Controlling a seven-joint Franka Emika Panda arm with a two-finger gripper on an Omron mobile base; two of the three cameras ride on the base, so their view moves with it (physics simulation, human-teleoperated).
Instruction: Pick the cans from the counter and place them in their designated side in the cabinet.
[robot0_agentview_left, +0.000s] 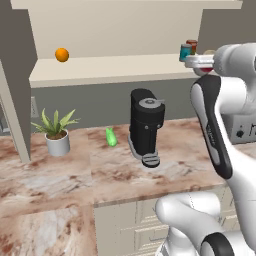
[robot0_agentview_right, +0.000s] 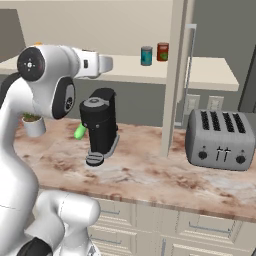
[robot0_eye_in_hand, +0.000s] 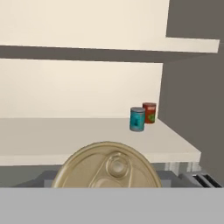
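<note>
Grey wall (robot0_agentview_right: 215, 30) behind toaster (robot0_agentview_right: 218, 139), potted plant (robot0_agentview_left: 56, 131).

The table (robot0_agentview_left: 50, 180) is brown-and-white marbled stone above cream drawer fronts (robot0_agentview_right: 200, 227). The cabinet (robot0_agentview_left: 110, 70) is cream-beige, shelf board and back panel alike. On the shelf: a teal-blue can (robot0_eye_in_hand: 137, 119), a darker red can (robot0_eye_in_hand: 149, 112) with a green mark, and an orange ball (robot0_agentview_left: 62, 55). A can lid (robot0_eye_in_hand: 107, 166) close to the hand camera is pale gold. The coffee machine (robot0_agentview_left: 145, 125) is black with a grey top disc. The small bottle-like object (robot0_agentview_left: 111, 137) is bright green. The plant (robot0_agentview_left: 56, 125) has green leaves in a white pot. The toaster (robot0_agentview_right: 218, 140) is grey.
</note>
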